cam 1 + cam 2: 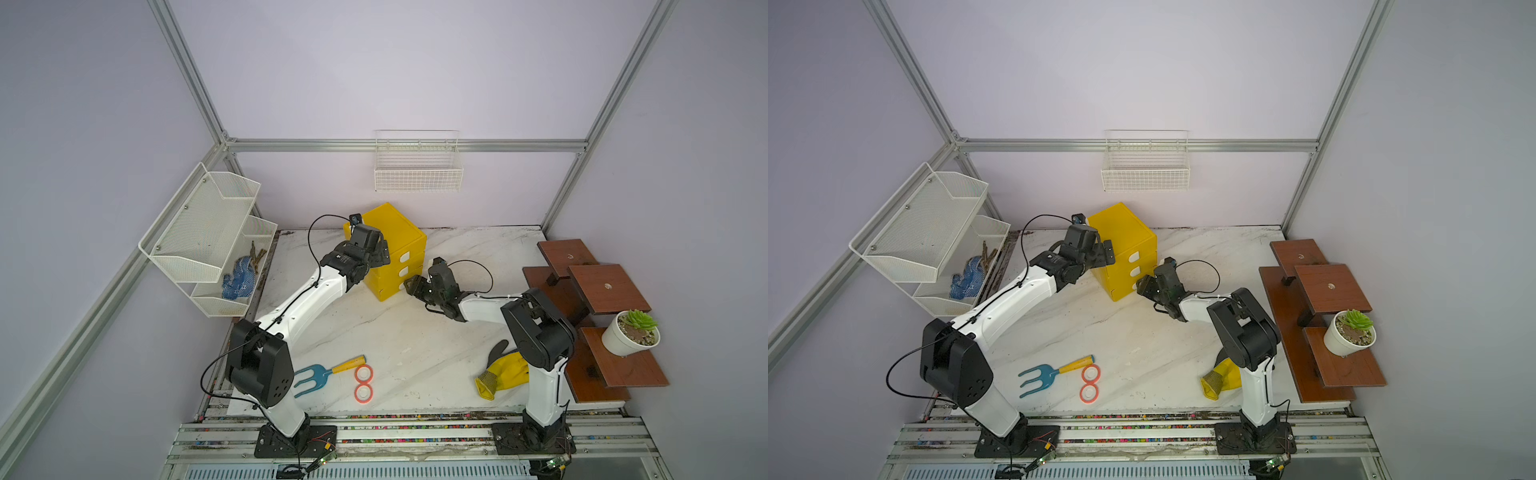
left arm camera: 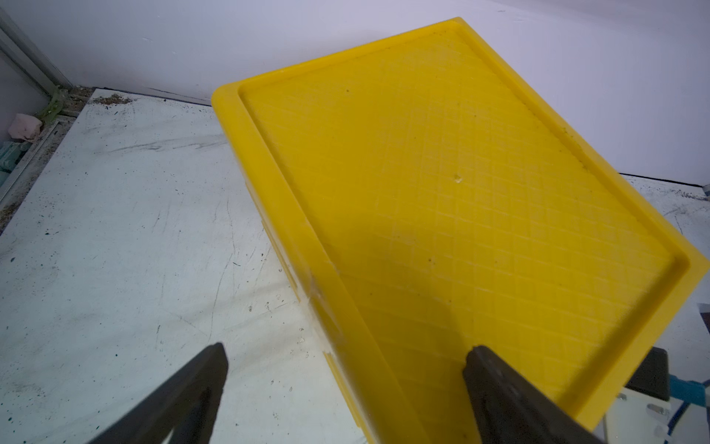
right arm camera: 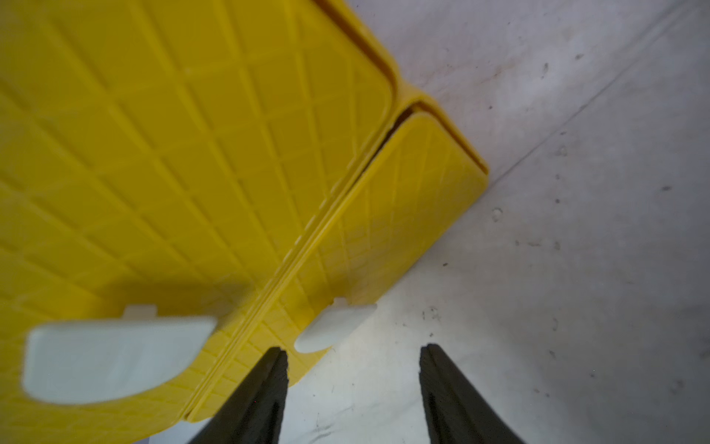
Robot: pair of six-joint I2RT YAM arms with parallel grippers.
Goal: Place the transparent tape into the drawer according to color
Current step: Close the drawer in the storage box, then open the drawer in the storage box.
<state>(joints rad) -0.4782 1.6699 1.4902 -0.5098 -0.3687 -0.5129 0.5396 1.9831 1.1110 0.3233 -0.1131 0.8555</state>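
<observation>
The right gripper [image 3: 353, 350], jaws partly apart and empty, points at the white handle [image 3: 334, 325] of the bottom drawer [image 3: 403, 200] in the yellow cabinet [image 1: 399, 237]. The handle lies just ahead of the tips with its long axis roughly across the gap, so a short advance would likely bracket it. The left gripper [image 2: 345, 350], spread wide and holding nothing, straddles the cabinet's top edge. Two red-orange tapes [image 1: 363, 374] lie flat near the front of the marble table [image 1: 374, 324] beside a blue fork [image 1: 316, 376], well apart from both grippers and nearer the left arm's base, with bare table around them.
</observation>
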